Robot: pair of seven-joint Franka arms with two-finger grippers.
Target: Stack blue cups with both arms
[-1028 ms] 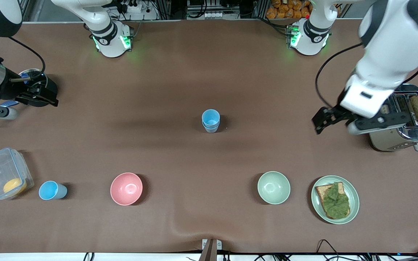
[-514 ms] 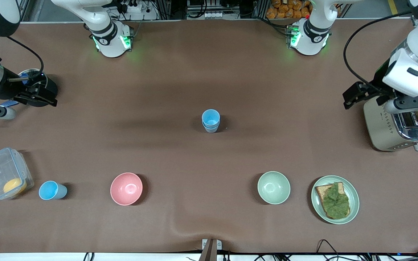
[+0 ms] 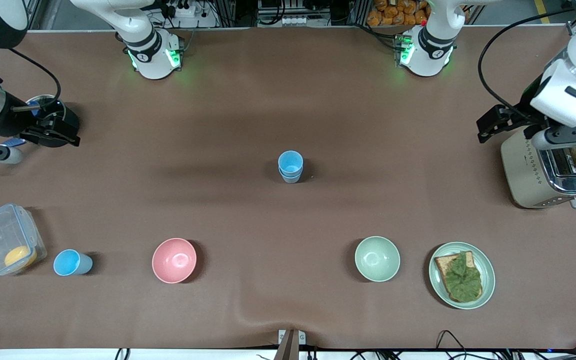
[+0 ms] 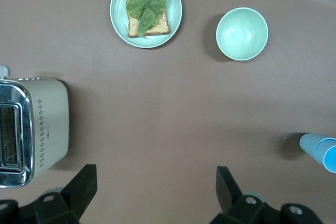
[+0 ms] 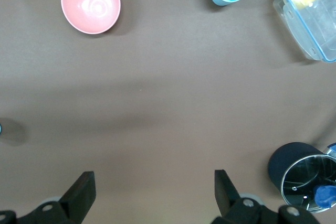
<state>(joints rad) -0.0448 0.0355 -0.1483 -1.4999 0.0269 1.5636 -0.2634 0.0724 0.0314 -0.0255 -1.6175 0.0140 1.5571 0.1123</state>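
Two cups sit nested (image 3: 290,167) mid-table; a third cup (image 3: 71,263) stands near the front edge at the right arm's end. My right gripper (image 5: 152,192) hangs open, empty; I lower squarely over its rim. Left gripper (image 4: 155,188) waits open by the toaster (image 3: 543,170).

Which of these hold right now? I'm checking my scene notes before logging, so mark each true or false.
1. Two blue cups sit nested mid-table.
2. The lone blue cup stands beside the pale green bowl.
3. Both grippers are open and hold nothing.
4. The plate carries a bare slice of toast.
1. True: the stacked blue cups stand at the table's middle.
2. False: the lone blue cup stands between the clear container and the pink bowl; the pale green bowl is toward the left arm's end.
3. True: the left gripper and right gripper are open and empty.
4. False: the toast on the plate is covered by a lettuce leaf.
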